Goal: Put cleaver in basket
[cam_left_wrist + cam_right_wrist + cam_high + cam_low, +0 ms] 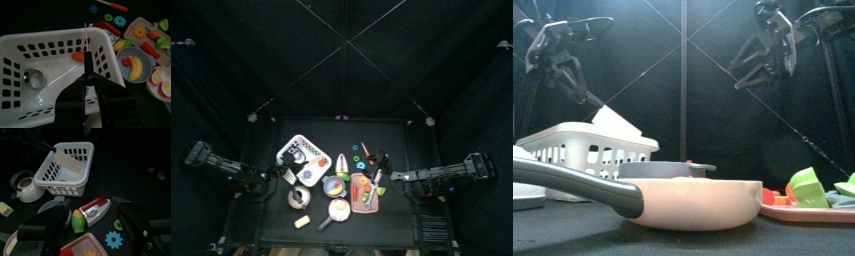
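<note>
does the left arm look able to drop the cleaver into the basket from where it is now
Probably yes. The left tool holds the cleaver directly over the white basket, blade pointing into it. The floor below looks mostly bare, with only a small round metal piece, a purple gear and an orange item inside.

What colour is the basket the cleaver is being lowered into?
White, with slotted walls; the basket shows best in the left wrist view.

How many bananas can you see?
1. The banana lies in a blue bowl right beside the white basket. More could be hidden behind other toys.
</note>
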Controlling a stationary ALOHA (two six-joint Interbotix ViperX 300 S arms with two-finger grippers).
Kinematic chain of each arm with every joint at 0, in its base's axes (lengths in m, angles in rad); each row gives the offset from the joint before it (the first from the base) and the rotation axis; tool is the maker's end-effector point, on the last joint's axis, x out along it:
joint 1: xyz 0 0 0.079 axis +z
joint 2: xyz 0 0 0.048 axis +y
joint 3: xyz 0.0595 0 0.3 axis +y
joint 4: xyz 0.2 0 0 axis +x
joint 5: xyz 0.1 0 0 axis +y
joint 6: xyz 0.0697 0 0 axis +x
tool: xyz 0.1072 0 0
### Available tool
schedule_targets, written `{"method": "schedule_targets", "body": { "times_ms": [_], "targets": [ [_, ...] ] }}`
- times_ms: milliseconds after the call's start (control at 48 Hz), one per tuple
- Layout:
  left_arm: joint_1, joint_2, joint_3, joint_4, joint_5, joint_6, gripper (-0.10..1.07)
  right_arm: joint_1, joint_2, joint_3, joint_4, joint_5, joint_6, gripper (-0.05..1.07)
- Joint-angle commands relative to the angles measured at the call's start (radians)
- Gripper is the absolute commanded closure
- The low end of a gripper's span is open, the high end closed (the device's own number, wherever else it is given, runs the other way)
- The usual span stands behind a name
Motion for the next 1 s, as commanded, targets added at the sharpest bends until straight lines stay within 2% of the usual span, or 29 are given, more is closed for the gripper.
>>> {"method": "schedule_targets", "body": {
  "times_ms": [0,229,375,500,771,979],
  "targets": [
    [0.0,-0.015,0.002,-0.012,0.0,-0.003,0.53,-0.002,-0.008,-0.009,-0.005,0.003,0.002,0.06],
    [0.02,-0.031,0.051,-0.092,-0.002,-0.003,0.52,-0.002,-0.003,-0.009,-0.005,0.003,0.002,0.06],
    [0.071,-0.031,0.077,-0.135,0.008,-0.003,0.51,-0.003,-0.003,-0.008,-0.005,0.002,0.002,0.06],
    [0.117,-0.031,0.106,-0.133,0.034,-0.003,0.5,-0.003,-0.002,-0.008,-0.005,0.003,0.002,0.06],
    [0.187,-0.032,0.144,-0.126,0.163,0.0,0.34,-0.005,0.005,-0.008,-0.006,0.002,0.002,0.06],
    [0.204,-0.031,0.144,-0.117,0.187,-0.002,0.25,-0.003,0.006,-0.008,-0.006,0.002,0.002,0.06]
  ]
}}
